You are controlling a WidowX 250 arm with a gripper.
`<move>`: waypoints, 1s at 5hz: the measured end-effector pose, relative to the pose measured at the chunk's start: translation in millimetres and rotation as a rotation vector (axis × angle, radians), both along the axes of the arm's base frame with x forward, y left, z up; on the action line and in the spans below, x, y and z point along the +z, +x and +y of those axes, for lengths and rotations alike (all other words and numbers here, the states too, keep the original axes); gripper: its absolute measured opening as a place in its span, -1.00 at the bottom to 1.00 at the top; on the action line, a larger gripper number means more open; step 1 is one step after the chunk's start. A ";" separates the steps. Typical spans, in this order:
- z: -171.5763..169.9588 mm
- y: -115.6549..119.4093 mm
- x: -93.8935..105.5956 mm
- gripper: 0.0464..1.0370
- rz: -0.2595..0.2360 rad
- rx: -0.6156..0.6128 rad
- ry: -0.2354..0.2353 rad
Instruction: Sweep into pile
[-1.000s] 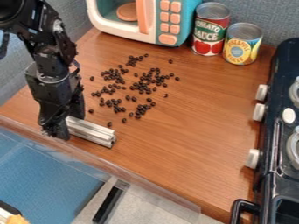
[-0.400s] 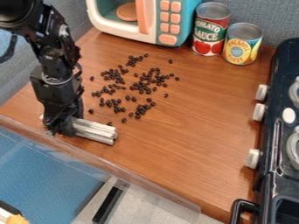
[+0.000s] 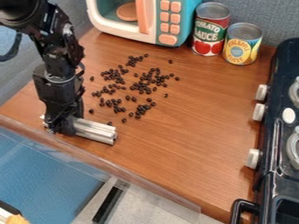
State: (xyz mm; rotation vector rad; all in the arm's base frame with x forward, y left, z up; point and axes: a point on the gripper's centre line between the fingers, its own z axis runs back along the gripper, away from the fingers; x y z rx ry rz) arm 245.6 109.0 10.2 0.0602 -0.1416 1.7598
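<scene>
In the camera view, the jaws hang low at the left of the desk (image 3: 181, 151), closed on a pale metal bar (image 3: 95, 131). Most of the bar sticks out to their right, with a short end showing at their left; I cannot tell whether it touches the wood. The dark beans (image 3: 143, 85) lie above and to the right of the jaws, in loose clumps with a few strays; the lowest stray is just beside the bar's upper edge. Farther up and right from the jaws are the toy microwave (image 3: 168, 22) and two cans (image 3: 210, 29), and well apart at their right, the stove (image 3: 271, 131).

The step in hand looks like getting the bar set for a sweep, the pile still to be made. Next, I'd want its long side level with the desk and behind the outer beans, then a slow push inward, low enough that none slip under.
</scene>
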 end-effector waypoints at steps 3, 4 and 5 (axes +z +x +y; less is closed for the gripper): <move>10.6 33.5 0.2 -0.32 -0.037 0.082 0.011; 16.0 48.1 -0.2 -0.32 -0.057 0.105 0.019; 18.8 59.5 0.1 -0.32 -0.067 0.122 0.026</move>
